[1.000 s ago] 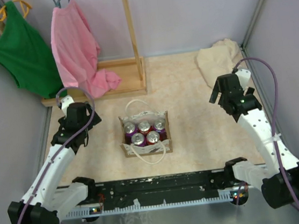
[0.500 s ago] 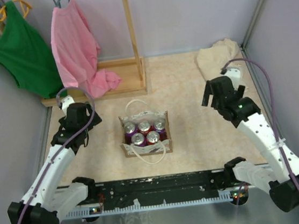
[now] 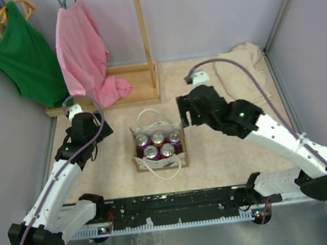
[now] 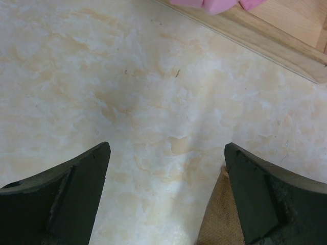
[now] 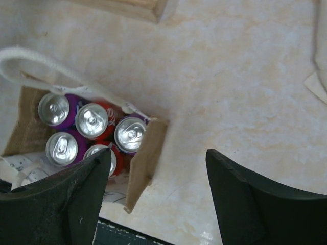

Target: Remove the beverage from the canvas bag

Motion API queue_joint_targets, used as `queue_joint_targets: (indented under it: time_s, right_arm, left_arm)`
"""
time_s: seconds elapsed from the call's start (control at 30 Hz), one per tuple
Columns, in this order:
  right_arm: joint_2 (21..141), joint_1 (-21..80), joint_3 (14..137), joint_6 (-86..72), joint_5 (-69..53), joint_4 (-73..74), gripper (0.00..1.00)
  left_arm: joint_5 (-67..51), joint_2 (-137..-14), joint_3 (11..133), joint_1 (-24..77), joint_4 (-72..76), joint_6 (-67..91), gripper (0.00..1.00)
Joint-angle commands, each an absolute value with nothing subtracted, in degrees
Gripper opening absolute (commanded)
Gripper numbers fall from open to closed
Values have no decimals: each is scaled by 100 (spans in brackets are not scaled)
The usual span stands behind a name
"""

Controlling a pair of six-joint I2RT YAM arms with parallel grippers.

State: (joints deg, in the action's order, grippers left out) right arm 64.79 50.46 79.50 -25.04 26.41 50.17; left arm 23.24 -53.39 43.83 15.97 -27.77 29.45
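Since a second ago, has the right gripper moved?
Yes. The right gripper swung left, away from the beige cloth and up beside the canvas bag.

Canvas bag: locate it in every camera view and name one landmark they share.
Top external: the canvas bag sits at the centre of the picture.
Left wrist: only a tan woven corner at the bottom edge, probably the bag.
Right wrist: lower left, top open, cans inside.
Shared landmark: the wooden rack base, in all three.
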Motion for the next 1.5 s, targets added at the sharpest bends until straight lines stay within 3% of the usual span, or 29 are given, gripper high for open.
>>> queue_joint_targets:
  time_s: [0.0, 0.17, 0.43, 1.47]
  right_arm:
    - [7219, 5612, 8001, -2381, 2606, 5013, 75]
    - [7540, 5732, 7678, -2414, 1931, 4351, 75]
    - [8123, 6052, 7939, -2300, 1855, 4259, 74]
    - [8844, 5741, 7006, -2622, 2568, 3848, 75]
  left_arm:
    - [2145, -5352, 4368, 1573, -2628, 2856, 99]
    - [1941, -5239, 4280, 1573, -2526, 2870, 99]
    - [1542, -5229, 4105, 1568, -2336, 2756, 99]
    - [1696, -5528, 3864, 1572, -1982, 2752, 99]
